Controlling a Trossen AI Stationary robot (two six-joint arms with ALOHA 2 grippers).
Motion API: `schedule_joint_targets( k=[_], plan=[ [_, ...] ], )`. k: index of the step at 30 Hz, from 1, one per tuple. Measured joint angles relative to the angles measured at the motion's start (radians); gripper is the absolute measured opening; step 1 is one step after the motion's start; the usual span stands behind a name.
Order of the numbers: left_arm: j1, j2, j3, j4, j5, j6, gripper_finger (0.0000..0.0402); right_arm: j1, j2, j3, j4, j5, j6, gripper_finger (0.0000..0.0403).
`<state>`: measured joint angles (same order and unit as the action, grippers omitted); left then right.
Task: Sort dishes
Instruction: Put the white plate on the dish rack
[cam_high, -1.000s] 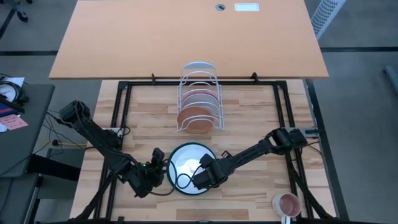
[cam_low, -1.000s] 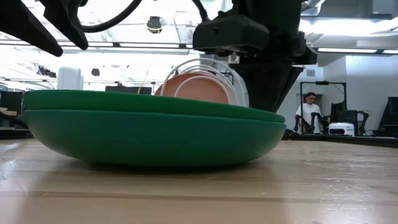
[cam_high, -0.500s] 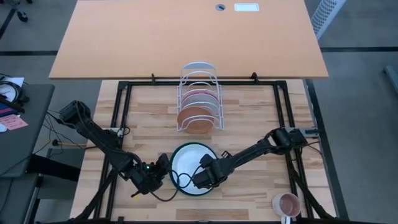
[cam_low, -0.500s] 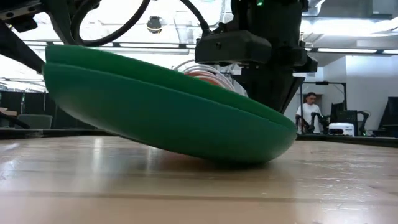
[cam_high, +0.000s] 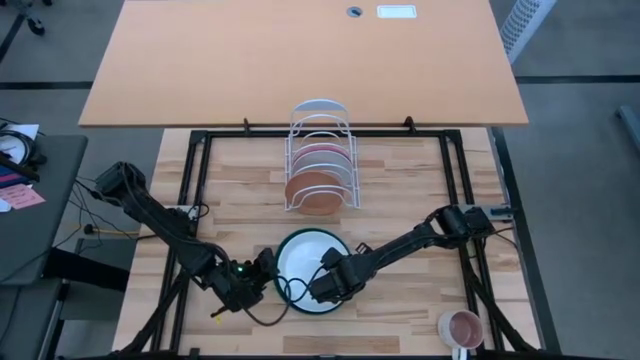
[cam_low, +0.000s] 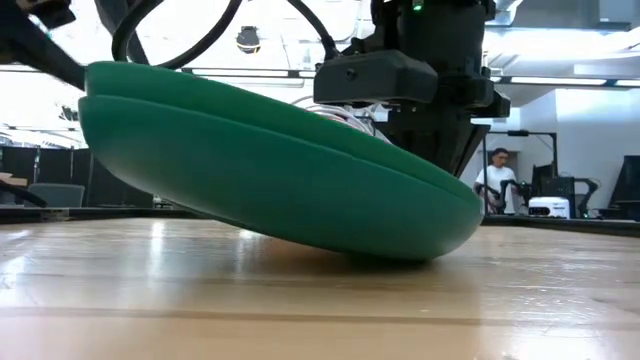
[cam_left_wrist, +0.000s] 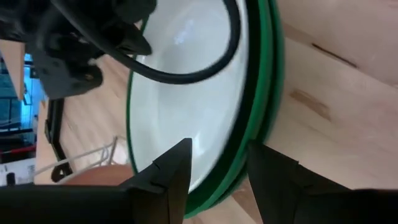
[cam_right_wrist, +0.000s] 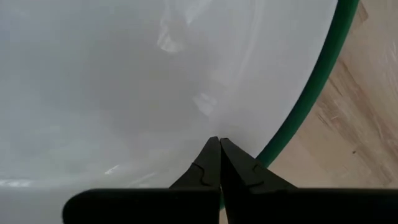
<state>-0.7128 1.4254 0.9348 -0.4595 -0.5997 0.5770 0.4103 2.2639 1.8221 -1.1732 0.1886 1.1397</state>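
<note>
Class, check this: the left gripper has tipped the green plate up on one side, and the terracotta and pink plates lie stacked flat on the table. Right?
Not quite. The terracotta plate and pink plate stand upright in the wire rack, as the high view shows. The left gripper does tip the green plate.

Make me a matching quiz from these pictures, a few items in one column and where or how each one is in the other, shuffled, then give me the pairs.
Column one:
1. round dark green plate
2. round white plate
3. round terracotta-brown plate
4. small pink mug

Column two:
A. standing in the white wire rack
B. near the table's front right corner
C. tilted, one edge lifted by the left gripper, the other on the wood
D. lying inside the green plate, under the shut right gripper

Pairs: 1-C, 2-D, 3-A, 4-B
</note>
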Motion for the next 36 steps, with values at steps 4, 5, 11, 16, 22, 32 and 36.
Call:
schedule_joint_targets(
  k=[4,5,11,16,22,32,36],
  plan=[
    [0.007,-0.002,0.031,0.002,-0.007,0.053,0.0143,0.0,-0.001,0.001,0.005,0.003,-0.005,0.0004],
    [0.012,-0.002,0.032,0.0,-0.004,0.069,0.0143,0.0,-0.001,0.002,0.006,0.005,-0.005,0.0004],
    [0.055,-0.002,0.033,-0.043,0.096,0.108,0.0143,0.0,-0.002,0.002,0.011,0.005,-0.011,0.0004],
    [0.074,-0.002,0.033,-0.079,0.133,0.133,0.0143,0.0,0.0,0.001,0.005,0.004,-0.015,0.0004],
    [0.094,-0.001,0.027,-0.076,0.206,0.192,0.0143,0.0,0.001,0.0,0.007,0.003,-0.015,0.0004],
    [0.131,0.038,0.027,-0.054,0.246,0.291,0.0143,-0.001,0.001,0.0,0.009,0.002,-0.016,0.0004],
    [0.134,0.12,0.027,-0.045,0.245,0.337,0.0143,-0.001,0.001,0.0,0.009,0.002,-0.016,0.0004]
  ],
)
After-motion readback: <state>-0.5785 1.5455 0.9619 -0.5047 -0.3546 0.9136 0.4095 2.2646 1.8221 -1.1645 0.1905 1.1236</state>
